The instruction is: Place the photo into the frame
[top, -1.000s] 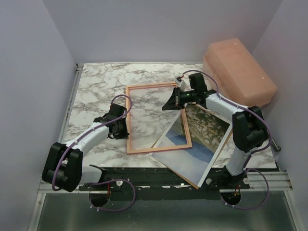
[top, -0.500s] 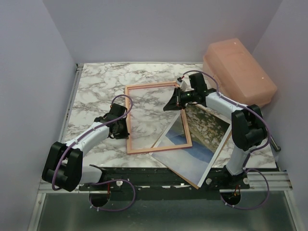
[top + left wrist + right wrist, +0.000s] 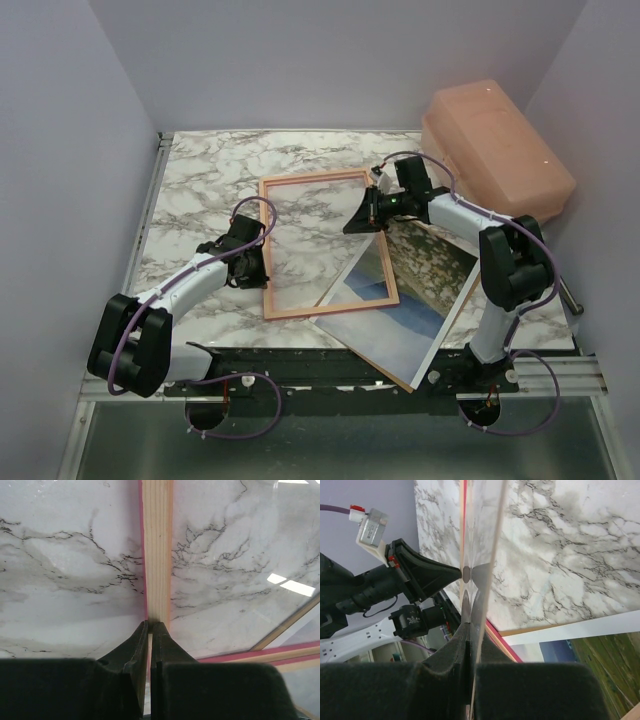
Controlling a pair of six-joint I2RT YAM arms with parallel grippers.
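The frame [image 3: 312, 178], orange-tan back up with a pink edge, sits mid-table. Its lower right corner overlaps the photo [image 3: 425, 275], which lies landscape side up. My left gripper [image 3: 262, 262] is shut on the frame's left rail. In the left wrist view the black fingertips [image 3: 141, 630] pinch the pale wooden rail [image 3: 157, 555]. My right gripper [image 3: 368, 215] is shut on the clear pane, held up over the frame. The right wrist view shows that pane [image 3: 487, 555] edge-on between the jaws, with the photo [image 3: 600, 655] below it at the lower right.
A large pink lidded bin [image 3: 495, 145] stands at the back right, close behind the right arm. The marble table [image 3: 200, 190] is walled on three sides. A brown edge [image 3: 400, 378] shows under the photo's near side, at the table's front rail.
My right gripper has shifted slightly right and toward me, taking the clear pane with it. The left arm has stayed put.
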